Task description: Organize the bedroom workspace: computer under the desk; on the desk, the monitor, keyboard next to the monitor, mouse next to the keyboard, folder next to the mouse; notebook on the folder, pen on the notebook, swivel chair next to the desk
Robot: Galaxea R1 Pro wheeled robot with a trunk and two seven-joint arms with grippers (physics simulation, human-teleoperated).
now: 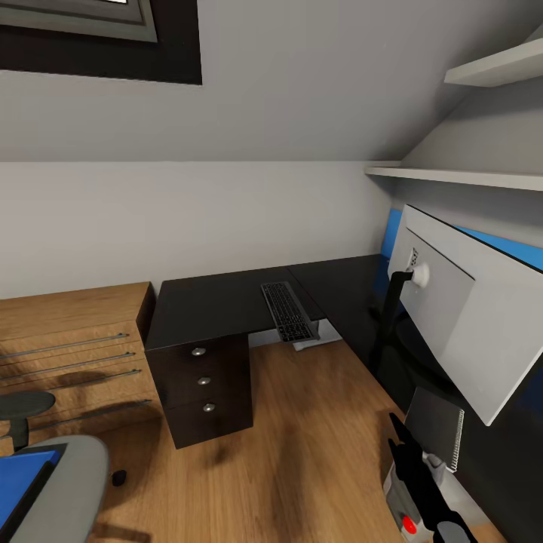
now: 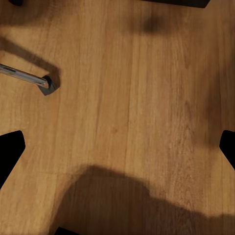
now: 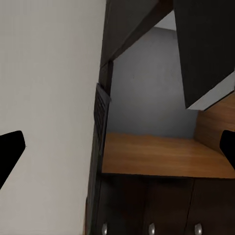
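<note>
- Nearest, the right gripper (image 1: 422,490) hangs low beside the monitor (image 1: 460,317); whether it is wide or narrow I cannot tell
- Left gripper (image 2: 117,147) spread wide over bare floor (image 2: 127,98), holding nothing
- Folder (image 1: 23,471) lies on the chair (image 1: 64,490): thin, light, probably slippery; pinch an overhanging edge
- Farther off, keyboard (image 1: 287,311) overhangs the desk (image 1: 219,302) edge

The keyboard (image 1: 287,311) lay on the desk (image 1: 219,305), overhanging its front edge, with the monitor (image 1: 460,317) standing to its right, and the swivel chair (image 1: 53,490) held the folder (image 1: 23,475).
</note>
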